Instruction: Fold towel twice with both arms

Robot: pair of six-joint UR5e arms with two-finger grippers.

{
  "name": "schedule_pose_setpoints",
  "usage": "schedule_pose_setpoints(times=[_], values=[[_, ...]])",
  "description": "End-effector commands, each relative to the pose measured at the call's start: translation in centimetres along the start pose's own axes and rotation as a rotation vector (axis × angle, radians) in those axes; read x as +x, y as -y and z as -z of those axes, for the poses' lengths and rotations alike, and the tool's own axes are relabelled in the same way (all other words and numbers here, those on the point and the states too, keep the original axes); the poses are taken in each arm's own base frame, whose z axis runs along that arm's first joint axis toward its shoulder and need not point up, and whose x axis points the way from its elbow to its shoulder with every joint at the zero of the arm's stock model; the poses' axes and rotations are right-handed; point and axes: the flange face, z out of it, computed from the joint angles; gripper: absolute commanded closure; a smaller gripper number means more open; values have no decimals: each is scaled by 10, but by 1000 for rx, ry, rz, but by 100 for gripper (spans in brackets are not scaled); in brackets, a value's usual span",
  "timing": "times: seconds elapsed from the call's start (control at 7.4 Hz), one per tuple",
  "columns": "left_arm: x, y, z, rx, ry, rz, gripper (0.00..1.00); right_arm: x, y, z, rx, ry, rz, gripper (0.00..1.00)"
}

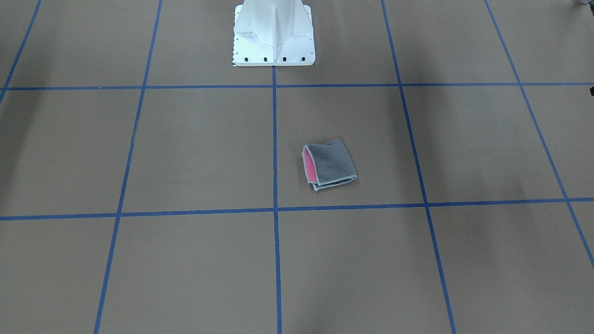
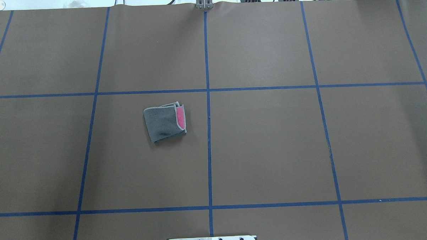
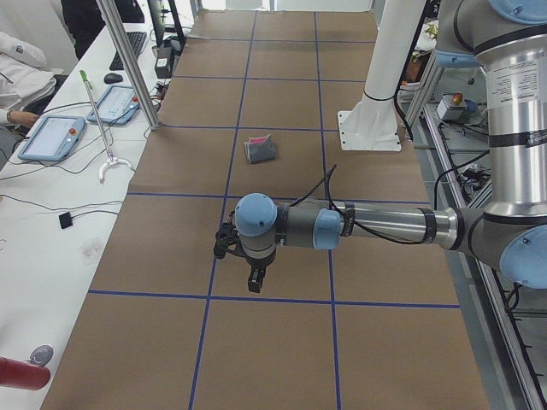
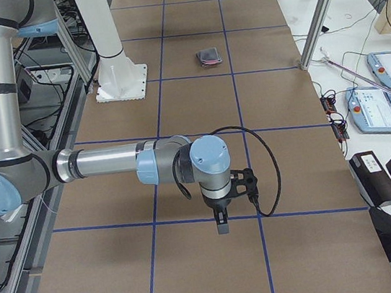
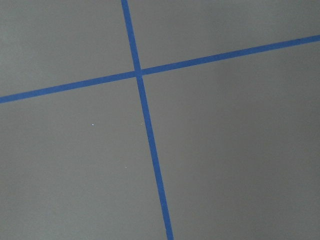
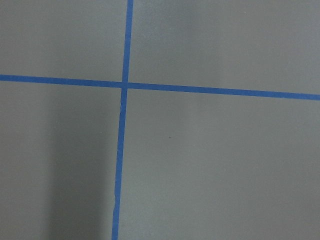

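Lying folded on the desk [image 2: 271,150], left of centre, the towel [image 2: 165,122] showed grey beside a pink strip; left claw [image 3: 255,282] and right claw [image 4: 222,224] hung well apart from it; whether clenched or released could not be told.

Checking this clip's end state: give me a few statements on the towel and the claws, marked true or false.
1. The towel lies with its dark grey face up and a pink strip showing at one edge. True.
2. The left claw is clamped on the towel. False: the left claw hangs over the table, well apart from the towel.
3. The towel lies on the robot's left side of the centre line. True.
4. The towel is spread out in a single layer. False: it is folded, with stacked edges showing.
5. Both wrist views show only the table and blue tape lines. True.
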Motion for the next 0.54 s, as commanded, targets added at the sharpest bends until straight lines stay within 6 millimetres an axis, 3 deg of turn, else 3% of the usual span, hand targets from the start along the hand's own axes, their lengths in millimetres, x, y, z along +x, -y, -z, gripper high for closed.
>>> schedule_pose_setpoints(times=[0.0, 0.41], values=[[0, -5, 0, -2, 6, -1, 0, -1, 1, 1, 2, 1, 0, 0], [-4, -8, -4, -10, 6, 11, 0, -3, 2, 0, 3, 28, -1, 0]])
